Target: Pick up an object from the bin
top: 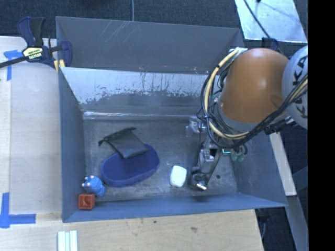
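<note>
From where I stand, the grey metal bin (157,51) has sloping walls and a scuffed flat floor; the arm (293,82) comes in over its right side, its wrist under a rounded orange cover (251,85) with yellow and black cables (209,95) looped around it. Below that cover the gripper (199,184) hangs low over the floor, close to the near wall and right of the bin's middle; whether it is open or closed I cannot tell, because its tip is dark against the dark floor.

Just beside the gripper, on the side away from the arm, lies a small white rounded block (178,176); it sits on the bin floor near the front wall, very close to the gripper's tip (I cannot make out whether the two touch), and nothing is visibly held.

Further to the left rests a blue oval pad of soft-looking material (131,166), lying flat, with a black strap-like flap (125,143) across its upper part; it is well apart from the gripper. In the near left corner sits a small blue round toy with pale spots (93,184), just beside the pad's left end; a small orange-red cube (87,201) lies just in front of that toy, against the front wall.
</note>
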`<state>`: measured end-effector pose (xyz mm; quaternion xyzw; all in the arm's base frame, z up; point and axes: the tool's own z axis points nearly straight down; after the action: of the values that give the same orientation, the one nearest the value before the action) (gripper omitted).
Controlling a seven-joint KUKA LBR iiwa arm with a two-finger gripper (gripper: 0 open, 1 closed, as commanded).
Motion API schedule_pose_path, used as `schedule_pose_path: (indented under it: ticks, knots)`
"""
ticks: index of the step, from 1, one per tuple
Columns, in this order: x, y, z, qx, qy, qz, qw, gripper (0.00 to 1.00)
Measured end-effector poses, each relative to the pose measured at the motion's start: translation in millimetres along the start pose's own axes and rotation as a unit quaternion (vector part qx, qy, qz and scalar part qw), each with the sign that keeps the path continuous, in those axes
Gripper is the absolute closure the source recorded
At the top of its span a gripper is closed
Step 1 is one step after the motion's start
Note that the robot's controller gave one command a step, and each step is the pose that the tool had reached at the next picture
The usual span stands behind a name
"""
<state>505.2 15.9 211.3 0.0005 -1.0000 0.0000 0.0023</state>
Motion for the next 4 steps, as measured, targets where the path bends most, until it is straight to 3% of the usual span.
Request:
schedule_pose_path:
  ticks: [1,4]
  knots:
    - [-33.0,-68.7,142.4,-0.007,0.02,-0.079,0.9967,0.0]
    - [-33.0,-67.6,138.0,-0.009,0.0212,-0.077,0.9968,0.0]
